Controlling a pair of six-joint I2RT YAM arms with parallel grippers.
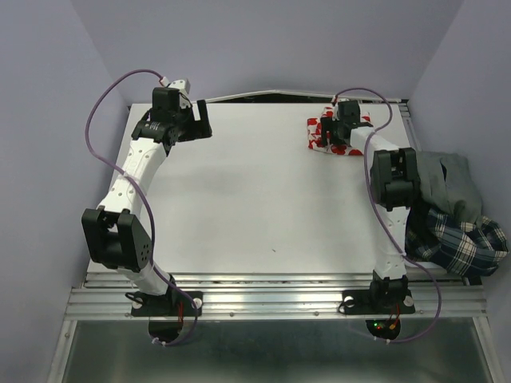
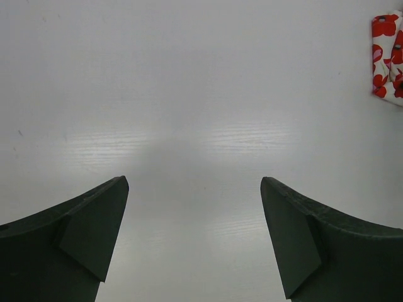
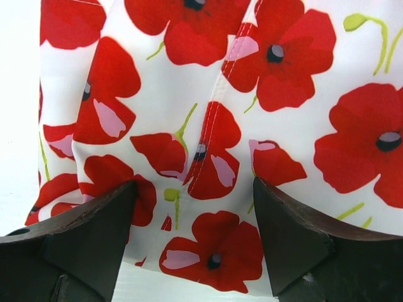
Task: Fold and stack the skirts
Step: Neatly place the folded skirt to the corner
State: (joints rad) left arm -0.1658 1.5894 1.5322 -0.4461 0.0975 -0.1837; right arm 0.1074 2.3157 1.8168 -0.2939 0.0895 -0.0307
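Two skirts lie nearest you, at the right edge of the table [image 1: 263, 199]. The plaid skirt [image 1: 467, 243] is heaped in front, and the grey skirt [image 1: 449, 179] sits just behind, touching it. Your right arm [image 1: 393, 187] partly hides both. A white sliver [image 1: 437, 266] shows under the plaid; you cannot tell whether it is a container's rim. Farther back, in the far right corner, the red-print skirt [image 3: 201, 94] lies in a compact bundle. Your right gripper [image 3: 192, 182] is directly over it, fingers spread wide, printed cloth between them, nothing clamped. At the far left, your left gripper [image 2: 194, 179] hovers over bare table, equally wide, well apart from that skirt.
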